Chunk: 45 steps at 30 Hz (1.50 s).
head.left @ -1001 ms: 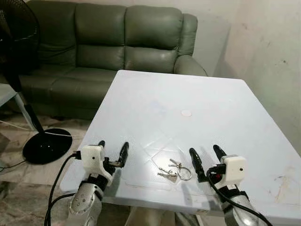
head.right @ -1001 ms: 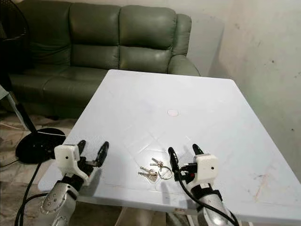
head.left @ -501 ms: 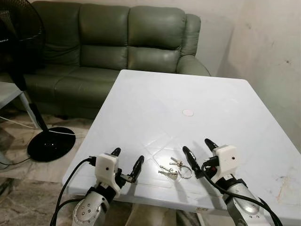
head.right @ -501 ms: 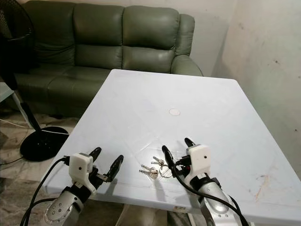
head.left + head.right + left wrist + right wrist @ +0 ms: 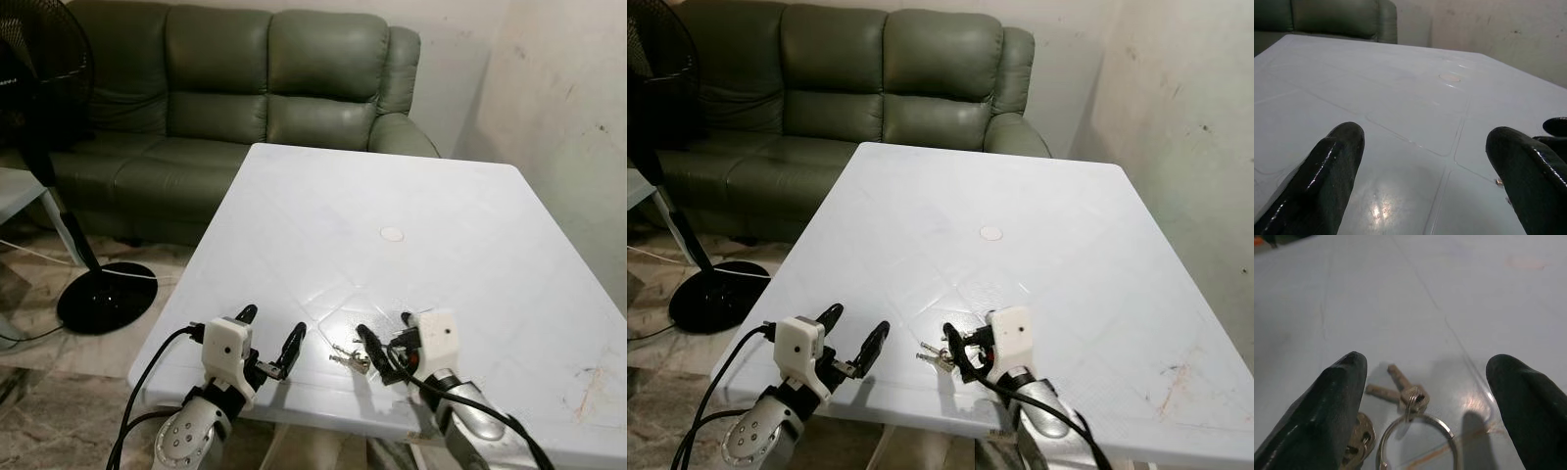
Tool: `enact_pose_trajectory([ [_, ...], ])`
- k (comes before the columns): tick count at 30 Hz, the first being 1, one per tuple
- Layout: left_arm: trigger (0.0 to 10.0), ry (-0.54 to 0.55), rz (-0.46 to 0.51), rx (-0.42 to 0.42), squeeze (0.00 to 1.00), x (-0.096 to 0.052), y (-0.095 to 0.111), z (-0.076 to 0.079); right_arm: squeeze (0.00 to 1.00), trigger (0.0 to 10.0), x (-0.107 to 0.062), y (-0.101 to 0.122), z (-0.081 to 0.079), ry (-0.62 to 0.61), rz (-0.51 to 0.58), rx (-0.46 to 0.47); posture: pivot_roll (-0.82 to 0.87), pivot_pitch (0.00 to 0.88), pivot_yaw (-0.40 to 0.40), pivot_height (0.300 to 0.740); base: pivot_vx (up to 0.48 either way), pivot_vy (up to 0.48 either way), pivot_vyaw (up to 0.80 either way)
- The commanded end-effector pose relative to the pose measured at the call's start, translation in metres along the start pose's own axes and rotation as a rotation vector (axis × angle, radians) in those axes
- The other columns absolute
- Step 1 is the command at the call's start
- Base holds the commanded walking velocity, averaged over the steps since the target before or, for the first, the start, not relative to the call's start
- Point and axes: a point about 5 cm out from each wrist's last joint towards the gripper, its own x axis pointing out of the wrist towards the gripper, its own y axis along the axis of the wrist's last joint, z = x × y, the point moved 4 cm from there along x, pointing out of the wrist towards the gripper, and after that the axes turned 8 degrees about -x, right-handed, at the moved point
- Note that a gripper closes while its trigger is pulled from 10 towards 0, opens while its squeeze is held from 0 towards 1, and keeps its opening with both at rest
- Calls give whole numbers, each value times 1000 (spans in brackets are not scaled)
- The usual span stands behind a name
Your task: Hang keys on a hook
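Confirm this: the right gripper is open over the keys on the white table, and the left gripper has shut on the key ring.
Not right. The left gripper is open and holds nothing, as the left wrist view shows. The right gripper is open over the keys on the white table.

keys (image 5: 350, 356): at lower centre of the left eye view, partly covered by the right gripper (image 5: 384, 343); the ring is hidden there
key ring (image 5: 1418, 443): cut off by the bottom edge of the right wrist view
flat key (image 5: 1359, 433): half hidden behind the near finger (image 5: 1327, 411) at lower left
fan (image 5: 44, 117): cut off by the left and top edges of the left eye view
sofa (image 5: 235, 88): its top and left end run out of frame
right arm (image 5: 480, 431): cut off at the bottom edge
round mark (image 5: 392, 233): too small to tell what it is
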Motion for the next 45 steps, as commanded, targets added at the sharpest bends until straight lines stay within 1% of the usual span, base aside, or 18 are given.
enact_pose_trajectory([
  [1,10000,-13,3,3,0,0,2,3,0,9647,0,-5,2,-29,-37,0,36,0,-58,740,0,0,0],
  [4,10000,-15,3,2,0,0,2,4,0,9020,-1,-5,1,-28,-33,5,38,0,-58,740,0,0,0],
  [6,10000,-21,2,-5,0,0,2,5,0,9804,-2,-3,1,-34,-23,1,35,0,-57,740,0,0,0],
  [13,10000,-60,-16,2,0,0,-1,11,0,10000,-6,-3,8,-44,-20,-4,26,0,-51,740,0,0,0],
  [15,10000,-68,-18,-1,0,1,-2,13,0,9216,-7,-2,10,-39,-11,-7,23,0,-50,740,0,0,0],
  [17,10000,-79,-22,-4,0,1,-2,15,0,10000,-8,-2,10,-40,-7,-11,21,0,-48,740,0,0,0],
  [27,10000,-115,-36,-17,0,0,-6,25,0,9804,-9,-1,11,-40,1,-7,17,0,-43,740,0,0,0],
  [28,10000,-116,-37,-17,0,-1,-6,26,0,8392,-10,-1,10,-35,6,-8,18,3,-44,740,0,0,0],
  [29,10000,-115,-38,-17,0,-1,-6,26,0,8392,-11,0,10,-30,12,-10,18,3,-44,740,0,0,0],
  [30,10000,-113,-37,-18,0,-1,-6,26,0,4784,-11,0,10,-29,13,-10,18,3,-44,740,0,0,0],
  [32,10000,-111,-37,-20,0,-1,-6,26,0,78,-11,0,10,-32,17,-7,19,4,-45,740,0,0,0],
  [33,10000,-110,-38,-20,0,-1,-6,25,0,0,-12,0,11,-34,20,-8,19,6,-46,740,0,0,0],
  [40,10000,-105,-37,-26,0,-2,-6,26,0,0,-14,2,9,-21,32,-7,19,10,-49,740,0,0,0],
  [41,10000,-104,-37,-27,0,-2,-6,26,0,1216,-14,4,6,-1,40,1,19,10,-49,740,0,0,0],
  [42,10000,-104,-37,-27,0,-2,-6,26,0,1216,-14,4,5,4,42,2,19,12,-48,740,0,0,0],
  [43,10000,-103,-38,-28,0,-2,-6,26,0,3451,-14,4,4,4,38,1,19,12,-48,740,0,0,0],
  [44,10000,-103,-38,-29,0,-2,-6,26,0,9490,-14,2,3,13,24,6,21,14,-50,740,0,0,0],
  [45,10000,-103,-38,-29,0,-2,-6,26,0,9490,-14,2,3,13,24,6,21,14,-50,740,0,0,0],
])
